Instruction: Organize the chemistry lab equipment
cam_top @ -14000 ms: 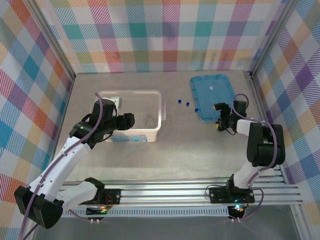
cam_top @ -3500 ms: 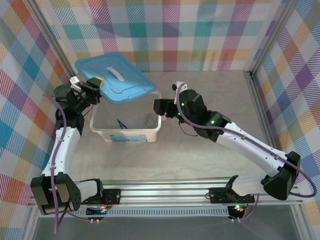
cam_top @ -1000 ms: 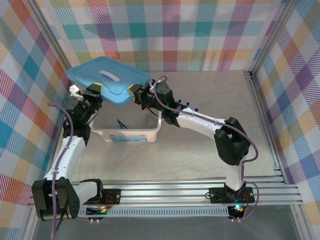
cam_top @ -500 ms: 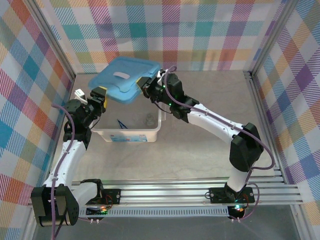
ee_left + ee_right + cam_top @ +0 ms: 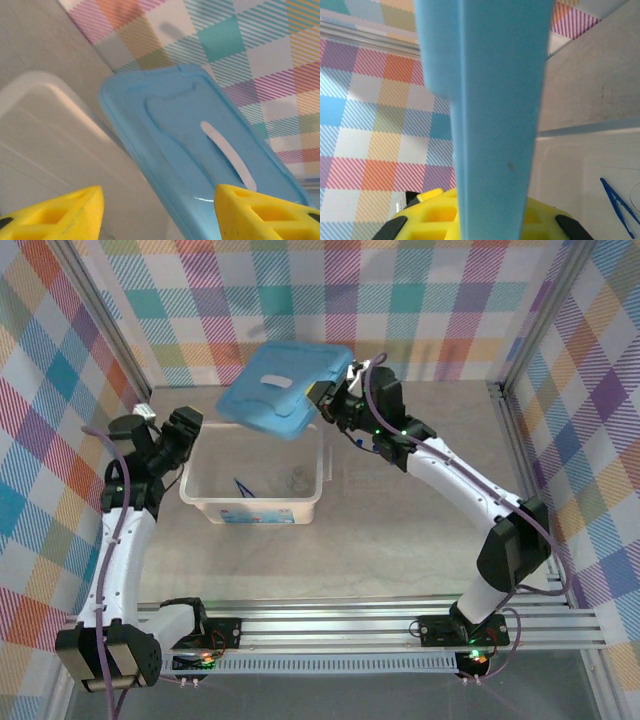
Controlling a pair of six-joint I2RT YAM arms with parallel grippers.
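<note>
1. Robot arms: two. The left arm (image 5: 118, 540) stands at eight o'clock of the table (image 5: 400, 530), and the right arm (image 5: 462, 483) reaches in from four o'clock.
2. Grippers: two, one per arm, the left gripper (image 5: 186, 423) and the right gripper (image 5: 327, 398).
3. Yellow fingers (image 5: 60, 210) on the left gripper: two.
4. Blue lid (image 5: 285, 388): one, up at eleven o'clock.
5. Translucent box (image 5: 290, 508): one, at nine o'clock.
6. Dark blue tweezers (image 5: 243, 487): one pair, inside the box, toward seven o'clock of its floor.
7. Clear glass piece (image 5: 297, 477): one, inside the box at its three o'clock side, too small from here to make out further.
</note>
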